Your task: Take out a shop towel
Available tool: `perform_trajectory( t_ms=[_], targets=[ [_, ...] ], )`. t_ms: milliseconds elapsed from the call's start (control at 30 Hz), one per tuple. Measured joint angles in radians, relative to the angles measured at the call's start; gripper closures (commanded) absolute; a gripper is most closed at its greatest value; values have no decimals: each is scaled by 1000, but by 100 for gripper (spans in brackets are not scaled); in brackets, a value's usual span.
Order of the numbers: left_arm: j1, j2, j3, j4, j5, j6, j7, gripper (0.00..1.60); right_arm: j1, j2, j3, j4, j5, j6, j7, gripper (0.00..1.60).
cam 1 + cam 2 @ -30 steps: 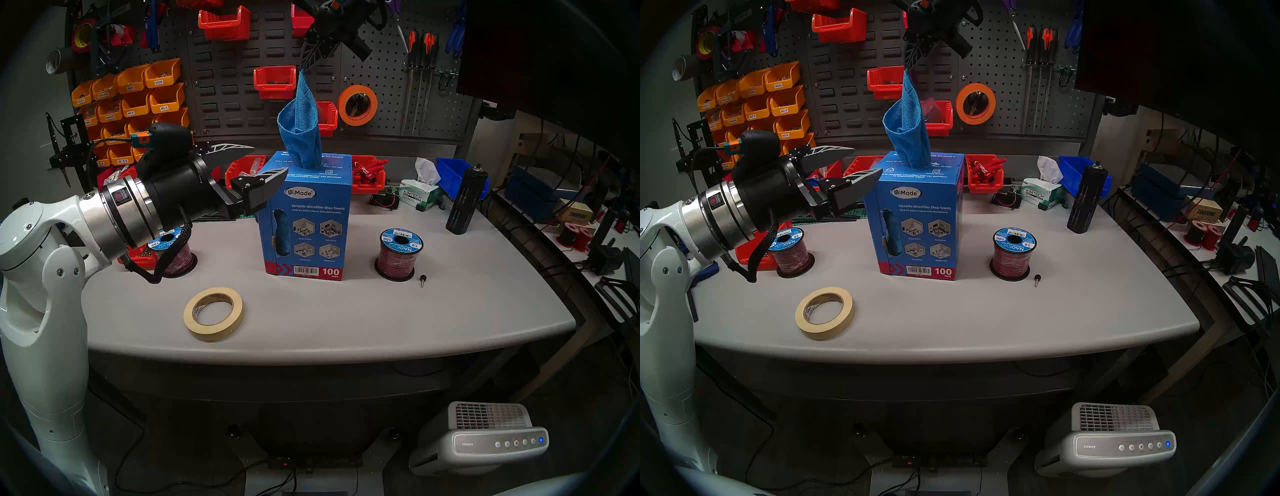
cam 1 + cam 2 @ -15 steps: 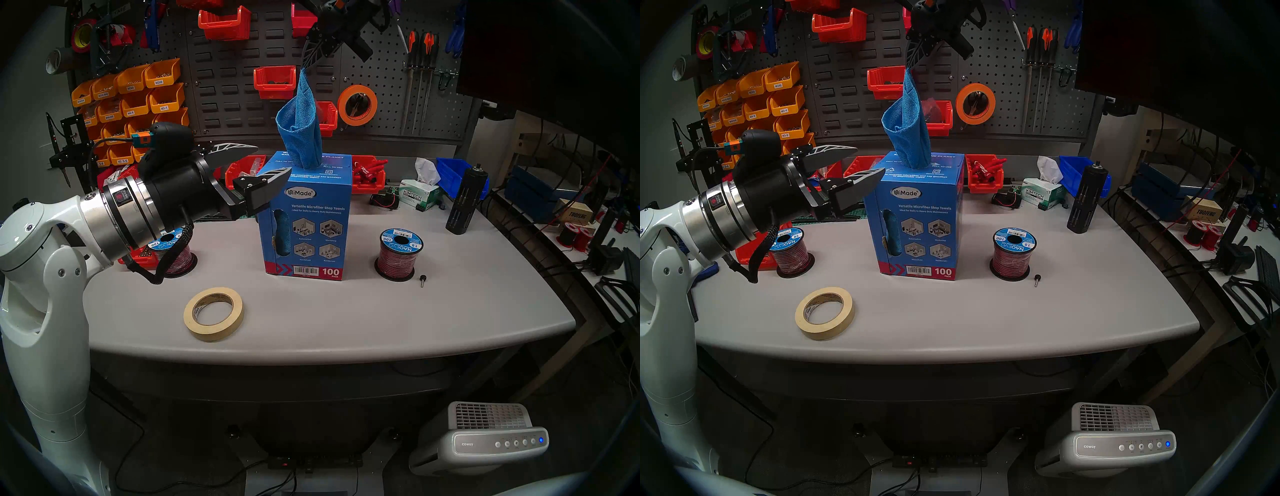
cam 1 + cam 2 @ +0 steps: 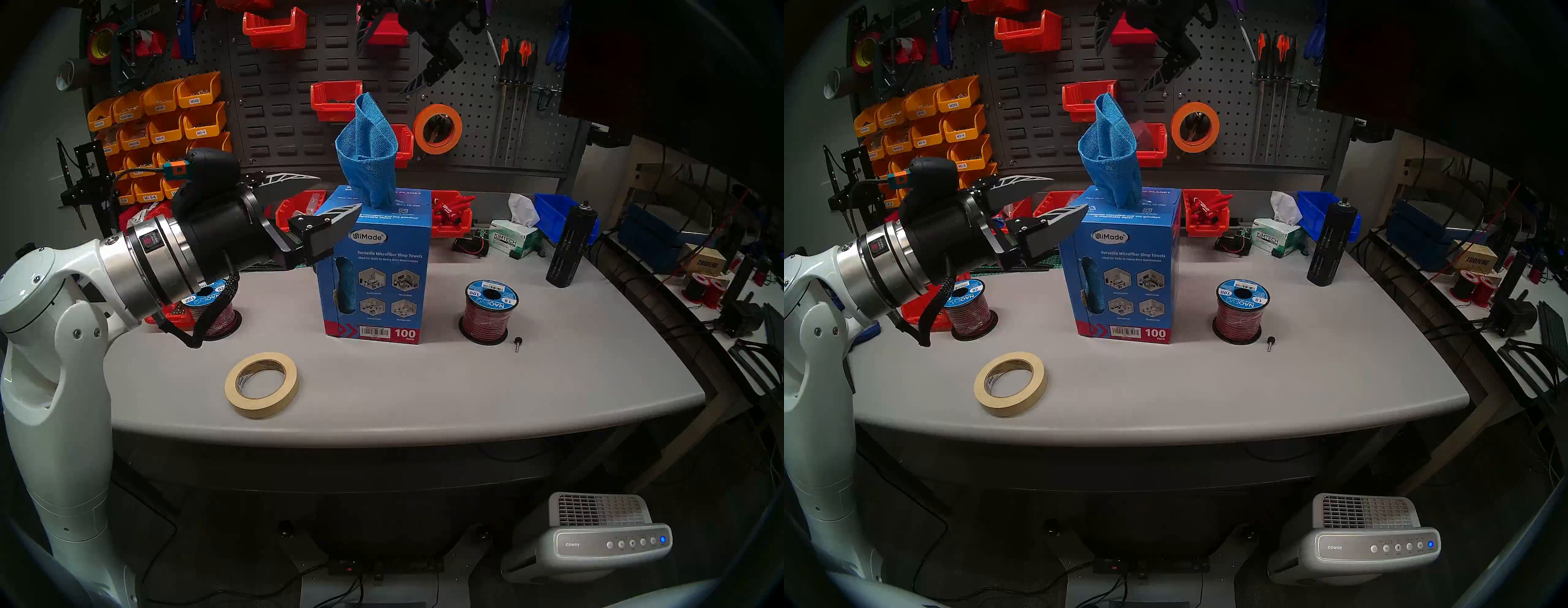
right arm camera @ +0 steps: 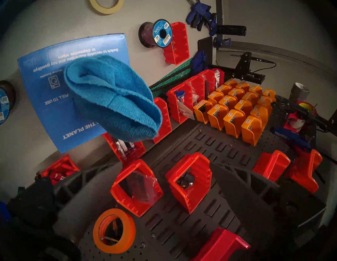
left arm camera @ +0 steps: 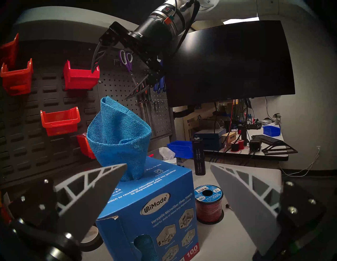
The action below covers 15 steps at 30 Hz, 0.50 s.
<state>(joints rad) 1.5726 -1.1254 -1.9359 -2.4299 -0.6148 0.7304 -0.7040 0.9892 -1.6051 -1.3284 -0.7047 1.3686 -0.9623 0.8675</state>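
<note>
Blue carton (image 3: 375, 271) reads "UiMade", "Versatile Microfiber Shop Towels", "100 PACK", top flap "PULL TO USE". Wire spools marked "NAOEVO"; green-and-white tissue box (image 3: 511, 243) marked "KIMTECH".

Shop towel (image 3: 368, 153) stands bunched and upright out of the carton's top slot, lower end inside. Right gripper (image 3: 384, 63) hangs above it, fingers spread wide, apart from the cloth, holding nothing. Left gripper (image 3: 329, 197) is level beside the carton's upper left corner, fingers spread, empty; contact with the carton cannot be told.
</note>
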Motion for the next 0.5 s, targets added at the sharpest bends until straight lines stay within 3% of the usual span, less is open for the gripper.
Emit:
perform_trajectory(
  t_ms=[500],
  targets=[
    [-12,-5,20,0,1,-11,-11,0,3,5,26,3,23,0,1,0]
  ],
)
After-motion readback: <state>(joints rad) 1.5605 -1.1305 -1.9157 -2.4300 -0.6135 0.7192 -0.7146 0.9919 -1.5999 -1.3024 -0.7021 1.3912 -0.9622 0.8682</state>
